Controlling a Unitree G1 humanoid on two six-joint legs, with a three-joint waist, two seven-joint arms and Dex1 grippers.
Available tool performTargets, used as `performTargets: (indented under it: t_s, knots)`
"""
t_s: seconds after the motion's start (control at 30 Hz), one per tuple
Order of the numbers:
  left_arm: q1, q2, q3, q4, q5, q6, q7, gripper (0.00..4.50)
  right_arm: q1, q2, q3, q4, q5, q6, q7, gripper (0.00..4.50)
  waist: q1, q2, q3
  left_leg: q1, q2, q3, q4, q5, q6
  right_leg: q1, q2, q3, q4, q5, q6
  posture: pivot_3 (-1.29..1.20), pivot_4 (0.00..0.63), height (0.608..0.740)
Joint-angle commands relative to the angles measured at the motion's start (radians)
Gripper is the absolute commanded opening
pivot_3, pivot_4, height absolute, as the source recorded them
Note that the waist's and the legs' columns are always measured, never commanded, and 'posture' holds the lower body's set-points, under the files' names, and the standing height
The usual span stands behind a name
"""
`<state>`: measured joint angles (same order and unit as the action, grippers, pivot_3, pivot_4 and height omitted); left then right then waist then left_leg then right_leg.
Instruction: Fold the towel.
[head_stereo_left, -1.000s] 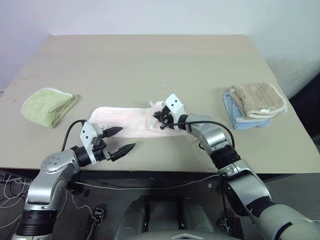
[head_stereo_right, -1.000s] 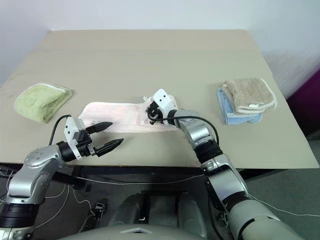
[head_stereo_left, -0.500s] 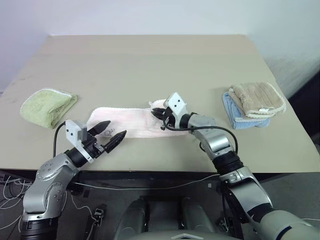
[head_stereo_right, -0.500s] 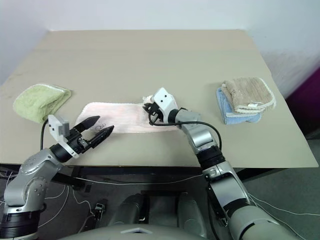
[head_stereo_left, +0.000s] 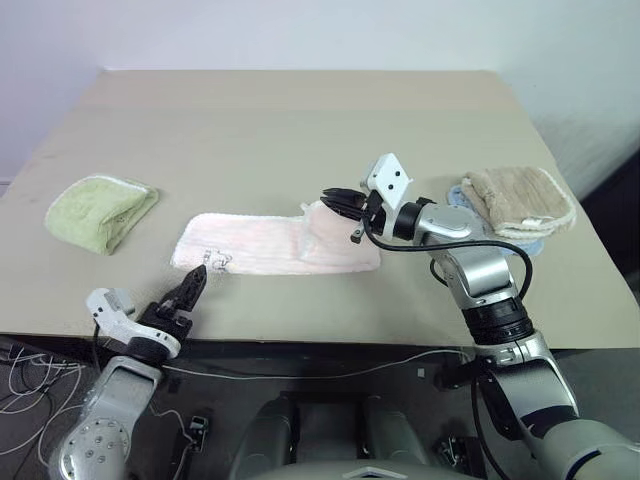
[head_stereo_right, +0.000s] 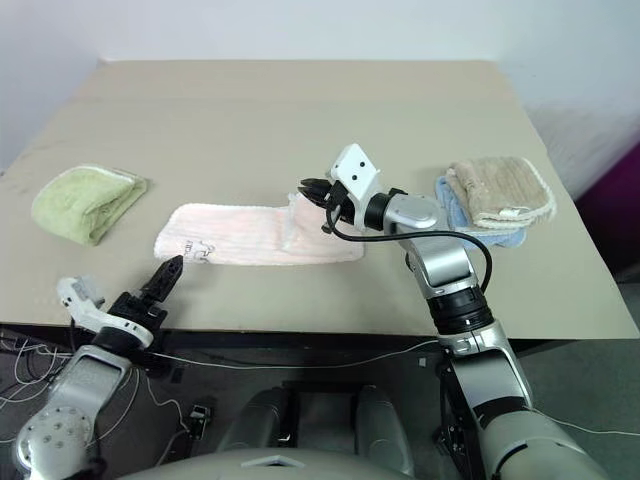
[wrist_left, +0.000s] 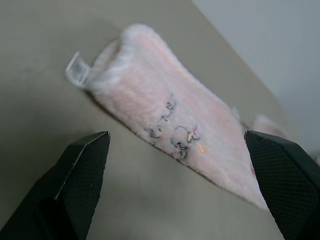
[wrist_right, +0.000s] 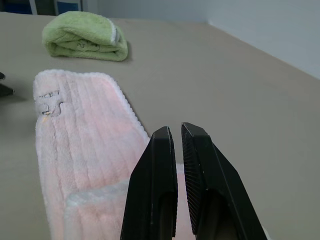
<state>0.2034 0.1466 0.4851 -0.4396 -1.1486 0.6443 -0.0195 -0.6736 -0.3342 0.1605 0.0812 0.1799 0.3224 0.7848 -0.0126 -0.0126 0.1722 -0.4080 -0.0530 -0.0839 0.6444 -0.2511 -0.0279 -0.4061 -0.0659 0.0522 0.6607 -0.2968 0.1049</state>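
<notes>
Four cloth items lie on the beige tabletop (head_stereo_left: 300, 130). The towel (head_stereo_left: 270, 245), pale pink and ribbed, stretches left to right near the front edge of the tabletop, roughly in the middle; its right end is doubled over into a raised flap. At its left end a small white loop tag (wrist_left: 77, 69) sticks out from the corner, and close by, on the pink pile, there is a small embroidered motif (wrist_left: 175, 135) in dark thread with a spot of orange; any lettering in it is too blurred to read. The left gripper (head_stereo_left: 193, 285) sits low at the near edge of the tabletop, just in front of the towel's left end and not touching it, and its jaws are spread wide, as the left wrist view shows. The right gripper (head_stereo_left: 335, 197) hangs above the towel's folded right end, pointing left; its jaws are pressed together with only a sliver between them, and no cloth shows between them in the right wrist view. A light green folded towel (head_stereo_left: 100, 212) lies at the far left of the tabletop, well apart from the pink one. At the right, a beige towel (head_stereo_left: 520, 200) rests on top of a blue one (head_stereo_right: 450, 215), partly behind the right arm.
</notes>
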Motion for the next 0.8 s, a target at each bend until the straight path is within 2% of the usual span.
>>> performTargets:
  t_s: [0.03, 0.3, 0.63, 0.8]
  knots:
    - [-0.043, -0.013, -0.010, -0.009, -0.053, 0.015, 0.139, 4.50, -0.021, 0.001, -0.013, -0.027, 0.015, -0.005, 0.006, 0.37, 0.002, 0.000, 0.000, 0.000, 0.000, 0.000, 0.000, 0.000, 0.000, 0.000, 0.000, 0.000, 0.000, 0.000, 0.000, 0.00, 0.150, 0.740]
    - [-0.214, -0.033, -0.008, 0.139, -0.083, -0.009, 0.250, 4.50, 0.049, -0.031, -0.014, -0.100, 0.010, 0.026, 0.008, 0.37, 0.007, 0.000, 0.000, 0.000, -0.001, -0.001, 0.001, 0.000, 0.000, 0.002, 0.001, -0.001, 0.000, 0.000, 0.000, 0.00, 0.150, 0.740]
    - [-0.334, 0.009, -0.022, 0.264, -0.060, 0.020, 0.229, 4.50, 0.106, -0.054, -0.038, -0.190, 0.018, 0.076, -0.033, 0.37, 0.008, 0.001, 0.000, 0.001, -0.002, -0.001, 0.002, 0.000, -0.001, 0.002, 0.001, -0.002, 0.000, 0.000, 0.000, 0.00, 0.150, 0.740]
    - [-0.342, 0.011, -0.010, 0.287, -0.050, 0.005, 0.215, 2.94, 0.115, -0.063, -0.048, -0.202, 0.017, 0.085, -0.047, 0.33, 0.009, 0.001, 0.000, 0.001, -0.002, -0.001, 0.002, 0.000, -0.001, 0.002, 0.001, -0.002, 0.000, 0.000, 0.000, 0.00, 0.150, 0.740]
